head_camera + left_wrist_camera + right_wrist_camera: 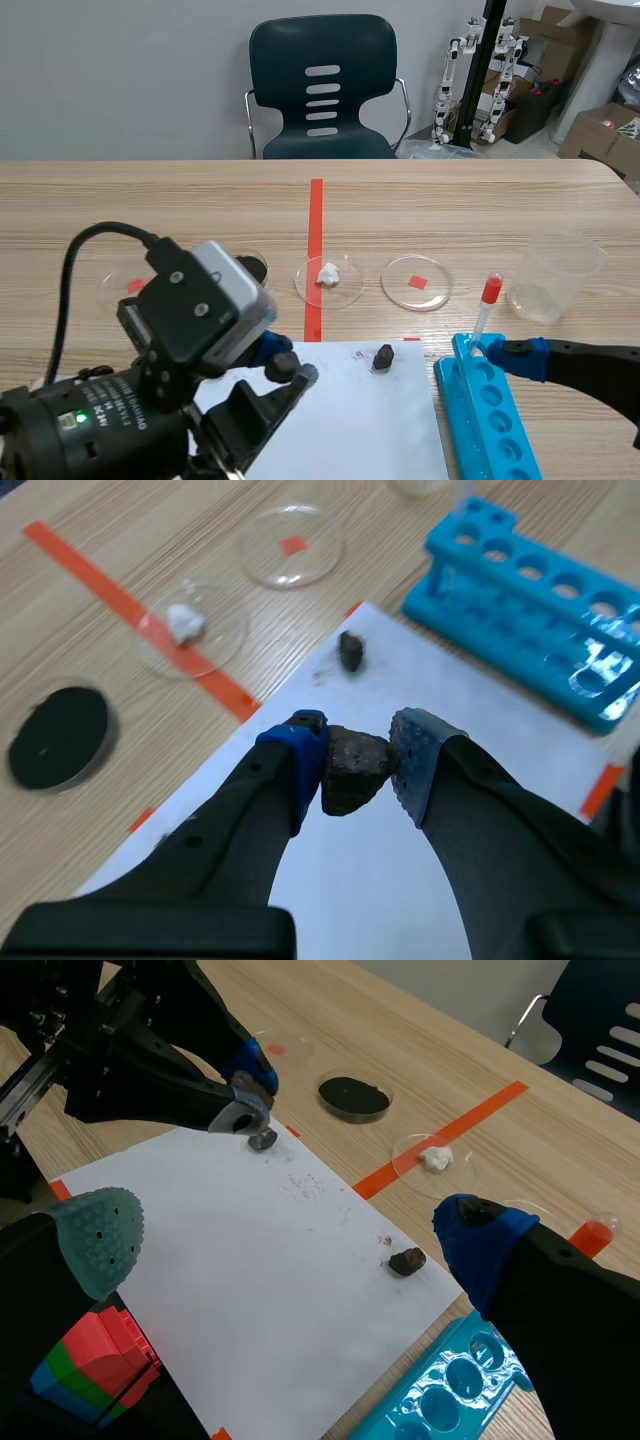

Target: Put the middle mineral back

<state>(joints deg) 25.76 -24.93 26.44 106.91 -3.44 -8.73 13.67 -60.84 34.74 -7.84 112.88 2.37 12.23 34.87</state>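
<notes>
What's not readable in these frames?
Held mineral: scene view, partly hidden behind the left arm.
Black dish: scene view, mostly behind that arm.
Blue rack: scene view, near end cut by the bottom edge.
Coloured blocks: right wrist view, partly behind the right claw.

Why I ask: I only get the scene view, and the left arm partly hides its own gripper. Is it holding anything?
Observer: Yes. The left wrist view shows the left gripper shut on a dark brown rock, pressed between its pads over the white paper.
Operator: And is the right gripper free? I only see one blue pad by the rack.
Observer: It is. The right wrist view shows the right gripper open, fingers wide apart with nothing between them.
</notes>
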